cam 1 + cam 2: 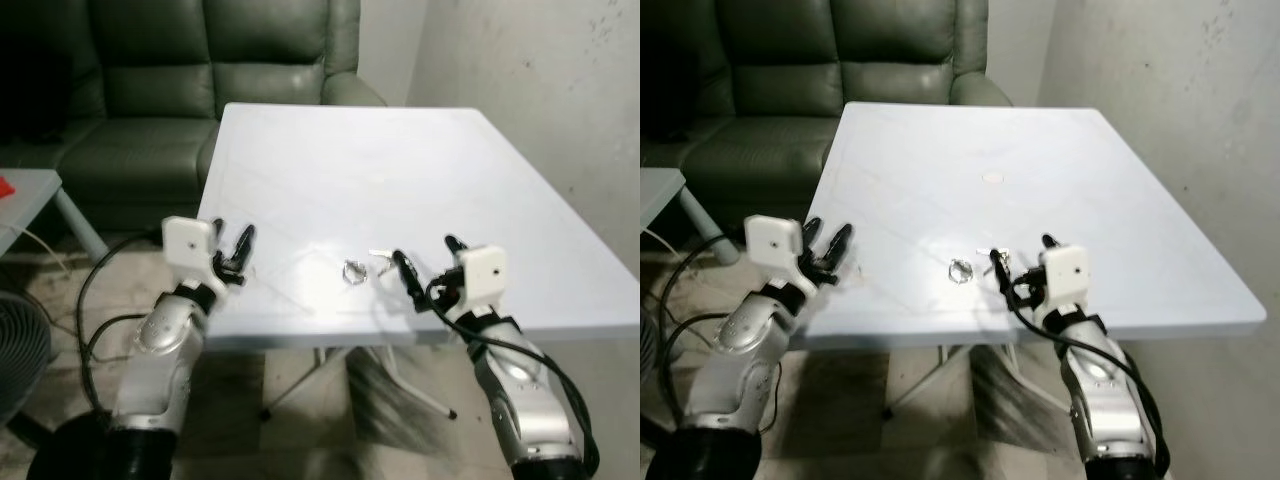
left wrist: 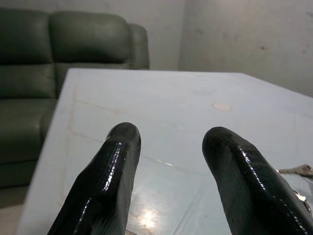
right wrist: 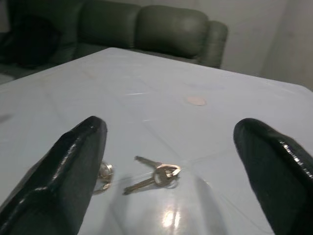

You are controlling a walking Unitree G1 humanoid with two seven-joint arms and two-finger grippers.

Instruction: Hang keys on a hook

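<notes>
Both jaws spread, gripping nothing. Left gripper (image 1: pixel 232 246) hovers over the near left corner of the white table (image 1: pixel 380 150), glossy black fingers (image 2: pixel 105 186) parted, well left of the keys. Table top is smooth, glossy plastic, rectangular, with faint scratches and one small round mark (image 1: pixel 992 179) near the middle. Two thin metal keys (image 3: pixel 152 177) on a small ring lie flat near the front edge, fanned apart, silvery with a slight brass tint. Just left of them sits a separate shiny metal ring piece (image 1: pixel 353 271). Right gripper (image 1: pixel 424 262) hovers at the front edge, fingers wide, keys between and just ahead of them, not touching. One dark green leather sofa (image 1: pixel 200 70) behind the table.
</notes>
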